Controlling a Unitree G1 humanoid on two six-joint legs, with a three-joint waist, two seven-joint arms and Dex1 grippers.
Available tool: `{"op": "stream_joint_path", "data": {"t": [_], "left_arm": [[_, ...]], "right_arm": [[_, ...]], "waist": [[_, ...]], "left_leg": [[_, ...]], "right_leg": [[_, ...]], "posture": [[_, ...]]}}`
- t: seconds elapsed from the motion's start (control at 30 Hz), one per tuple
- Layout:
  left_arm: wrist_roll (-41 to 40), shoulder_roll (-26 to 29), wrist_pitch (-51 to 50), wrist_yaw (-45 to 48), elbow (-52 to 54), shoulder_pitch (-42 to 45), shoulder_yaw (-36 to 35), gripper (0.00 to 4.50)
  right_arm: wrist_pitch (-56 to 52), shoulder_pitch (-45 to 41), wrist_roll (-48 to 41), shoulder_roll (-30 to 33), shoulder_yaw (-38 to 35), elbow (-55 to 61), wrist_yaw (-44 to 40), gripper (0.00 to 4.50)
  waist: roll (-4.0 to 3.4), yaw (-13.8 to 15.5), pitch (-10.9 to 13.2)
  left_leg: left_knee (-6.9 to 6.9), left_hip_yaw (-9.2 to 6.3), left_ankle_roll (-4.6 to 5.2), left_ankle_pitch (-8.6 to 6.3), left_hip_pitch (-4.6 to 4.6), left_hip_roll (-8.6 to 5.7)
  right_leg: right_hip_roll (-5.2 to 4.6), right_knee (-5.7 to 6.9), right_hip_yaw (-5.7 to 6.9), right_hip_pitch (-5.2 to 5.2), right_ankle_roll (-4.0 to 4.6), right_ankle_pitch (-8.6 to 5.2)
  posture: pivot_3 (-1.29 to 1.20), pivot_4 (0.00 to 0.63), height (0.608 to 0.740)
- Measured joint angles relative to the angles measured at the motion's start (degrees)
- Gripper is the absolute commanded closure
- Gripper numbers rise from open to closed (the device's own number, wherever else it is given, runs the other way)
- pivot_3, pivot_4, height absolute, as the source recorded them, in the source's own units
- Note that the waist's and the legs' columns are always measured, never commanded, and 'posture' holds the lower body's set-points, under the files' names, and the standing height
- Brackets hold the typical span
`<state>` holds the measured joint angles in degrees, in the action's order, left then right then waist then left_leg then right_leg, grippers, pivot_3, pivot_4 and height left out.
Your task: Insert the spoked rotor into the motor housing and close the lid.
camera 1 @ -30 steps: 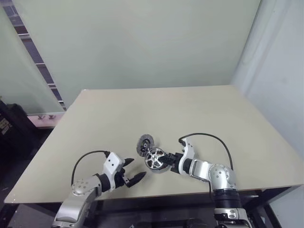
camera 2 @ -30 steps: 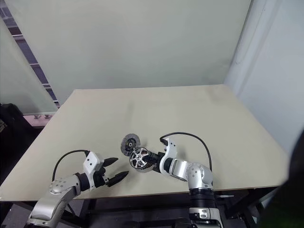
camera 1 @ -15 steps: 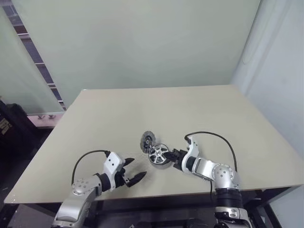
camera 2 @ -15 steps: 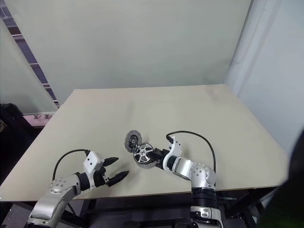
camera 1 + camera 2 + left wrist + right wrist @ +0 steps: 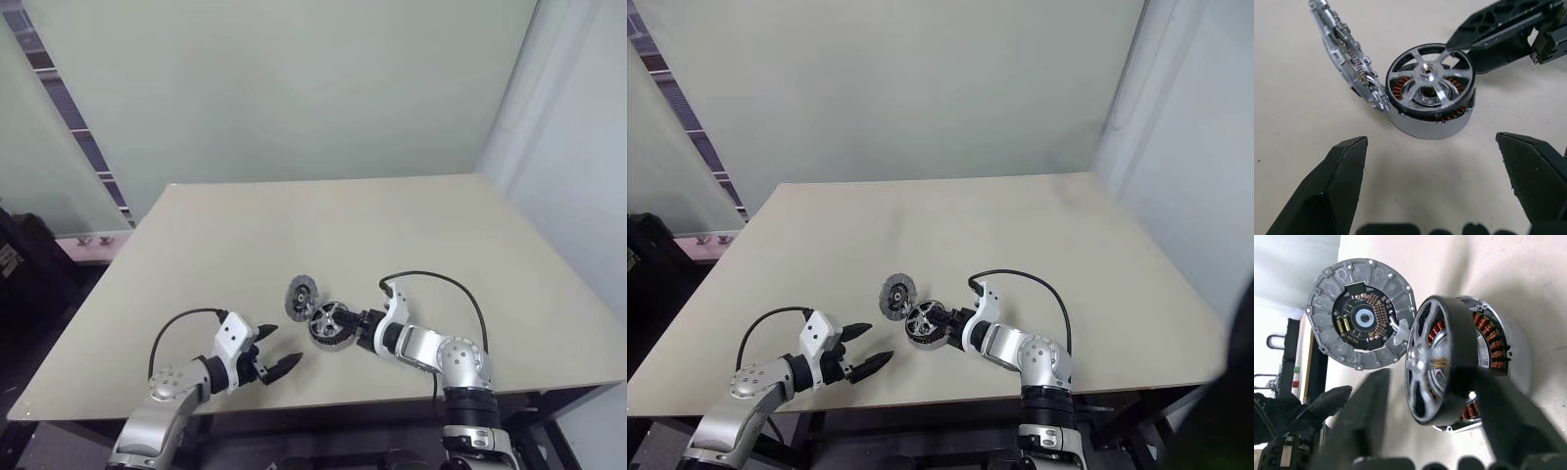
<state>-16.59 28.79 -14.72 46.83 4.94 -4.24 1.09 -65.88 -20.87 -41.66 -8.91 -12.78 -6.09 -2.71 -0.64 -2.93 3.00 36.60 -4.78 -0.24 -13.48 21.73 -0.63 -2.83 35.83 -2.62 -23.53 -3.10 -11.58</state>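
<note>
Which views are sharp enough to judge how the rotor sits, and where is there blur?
Left wrist view: sharp; the spoked rotor and the motor housing read clearly. Right wrist view: rotor and the lid are crisp, the right pincer fingers smeared. Head views: evenly lit, parts too small for detail.

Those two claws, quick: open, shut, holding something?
Left gripper: open, holding nothing.
Right gripper: open around the spoked rotor, no longer squeezing it.

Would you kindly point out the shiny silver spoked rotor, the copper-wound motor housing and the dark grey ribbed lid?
Shiny silver spoked rotor [image 5: 1429, 71]: left wrist view, central hub.
Copper-wound motor housing [image 5: 1427, 128]: left wrist view, silvery outer wall.
Dark grey ribbed lid [image 5: 1327, 286]: right wrist view, ribbed rim.
</note>
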Motion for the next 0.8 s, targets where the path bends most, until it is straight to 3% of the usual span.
{"op": "stream_joint_path", "data": {"t": [0.07,0.37,0.63,0.73,0.8], "left_arm": [[0.0,0.0,0.2,0.0,0.0,0.0,0.0,0.0],[0.0,-0.1,0.4,0.0,-0.1,0.0,0.2,0.0],[0.0,-0.1,0.4,0.1,-0.1,-0.1,0.2,0.0],[0.0,-0.1,0.4,0.1,-0.3,0.0,0.2,0.0],[0.0,-0.1,0.4,0.1,-0.4,0.3,0.2,0.0]], "right_arm": [[0.3,-0.2,-0.2,-0.1,0.5,0.3,-0.2,0.02],[-1.9,0.1,-0.1,1.5,1.1,3.4,-0.1,0.02],[2.3,0.8,7.5,14.2,12.3,13.1,-3.7,0.02],[8.6,1.4,11.5,14.8,16.8,13.4,-6.4,0.58],[12.5,1.4,13.8,14.5,20.1,13.1,-7.8,1.33]], "waist": [[0.0,0.0,0.0],[-0.01,0.0,0.0],[0.01,0.0,0.0],[0.01,-0.3,0.0],[0.01,-0.3,0.0]], "left_leg": [[0.0,0.0,0.0,0.0,-0.03,0.0],[0.01,0.0,0.0,0.0,0.01,0.01],[0.0,0.03,0.0,0.0,-0.01,0.03],[0.0,0.09,0.0,0.0,-0.02,0.08],[0.0,0.08,0.0,0.0,-0.02,0.08]], "right_leg": [[0.0,0.0,0.0,0.02,0.0,0.0],[0.0,-0.02,0.01,0.0,0.0,0.0],[0.0,-0.04,0.02,0.0,0.01,0.0],[0.02,-0.03,0.03,-0.02,0.01,0.0],[0.02,-0.03,0.04,-0.01,0.01,0.0]], "posture": [[0.0,0.0,0.74],[0.0,0.0,0.74],[0.0,0.0,0.74],[0.0,0.0,0.74],[0.0,0.0,0.74]]}}
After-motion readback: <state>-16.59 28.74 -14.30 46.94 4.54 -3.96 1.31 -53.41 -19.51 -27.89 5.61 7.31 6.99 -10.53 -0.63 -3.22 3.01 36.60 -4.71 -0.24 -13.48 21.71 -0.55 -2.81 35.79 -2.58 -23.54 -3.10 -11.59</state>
